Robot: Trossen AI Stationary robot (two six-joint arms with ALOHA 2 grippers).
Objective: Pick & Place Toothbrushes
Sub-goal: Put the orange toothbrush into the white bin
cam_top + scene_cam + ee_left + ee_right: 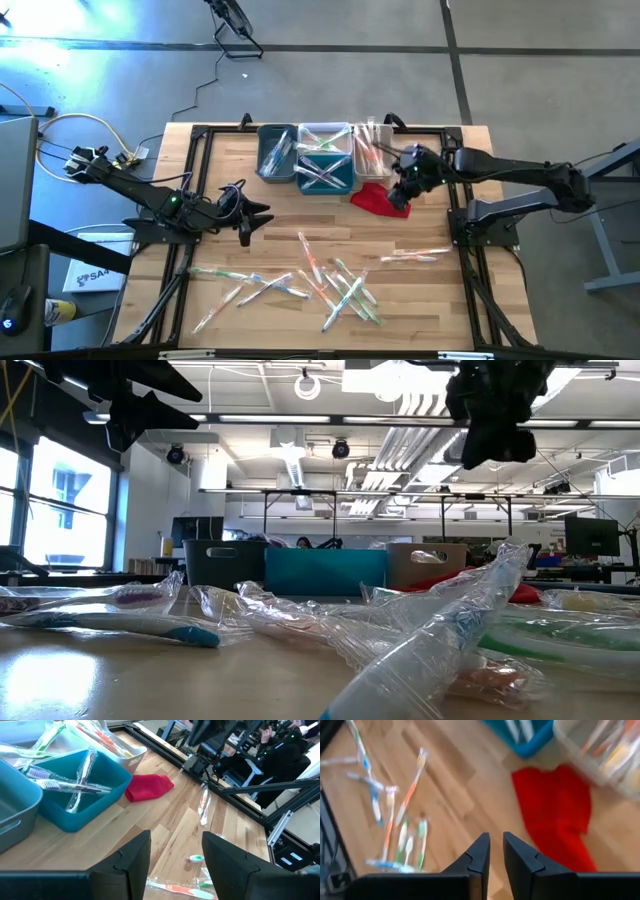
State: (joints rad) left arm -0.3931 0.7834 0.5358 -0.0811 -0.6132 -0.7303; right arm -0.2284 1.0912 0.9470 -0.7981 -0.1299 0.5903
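Note:
Wrapped toothbrushes (pixel 330 285) lie scattered flat on the near half of the table, with one pair apart (pixel 415 257) toward the right. More lie inside the grey bin (pixel 275 155), teal bin (pixel 325 165) and white bin (pixel 370 150) at the far edge. My left gripper (pixel 248 215) (pixel 175 837) hovers open above bare wood left of centre. My right gripper (pixel 402 190) (pixel 496 837) hangs over the red cloth (pixel 380 198) beside the white bin, its fingers almost together with nothing between them.
The red cloth (pixel 555 815) lies flat on the wood just near of the white bin. A black frame rail (pixel 200 200) runs along the table's left and right sides. Bare wood (pixel 320 215) lies between the bins and the scattered toothbrushes.

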